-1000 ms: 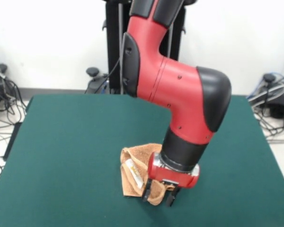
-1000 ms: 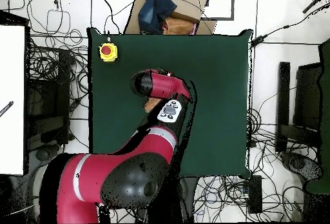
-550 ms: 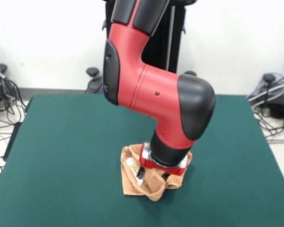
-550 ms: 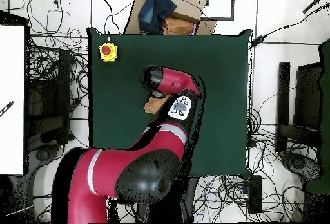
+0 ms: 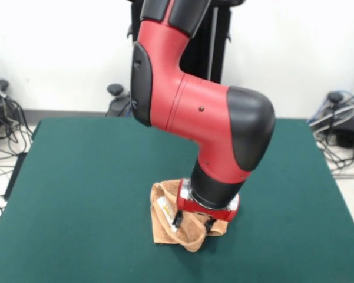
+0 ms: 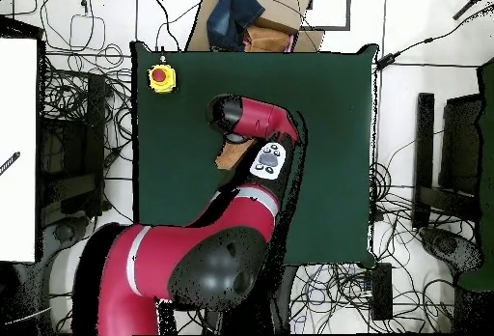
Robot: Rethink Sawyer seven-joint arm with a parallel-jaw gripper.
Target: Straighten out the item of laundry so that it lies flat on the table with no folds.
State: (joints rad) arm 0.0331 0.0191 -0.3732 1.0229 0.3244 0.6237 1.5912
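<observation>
hand (image 5: 193, 223) pressed into crumpled towel (image 5: 165, 221) on tabletop (image 5: 82, 194), fingers apart astride a fold; overhead, arm hides hand, only towel corner (image 6: 226, 155) showing.

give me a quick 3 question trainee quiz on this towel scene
1. True or false: the towel lies flat with no folds.
2. What colour is the table top? A) dark green B) white C) red
3. Fill in: the gripper is down at the ____.

Key: 1 false, it is bunched up. 2 A. 3 towel.
</observation>
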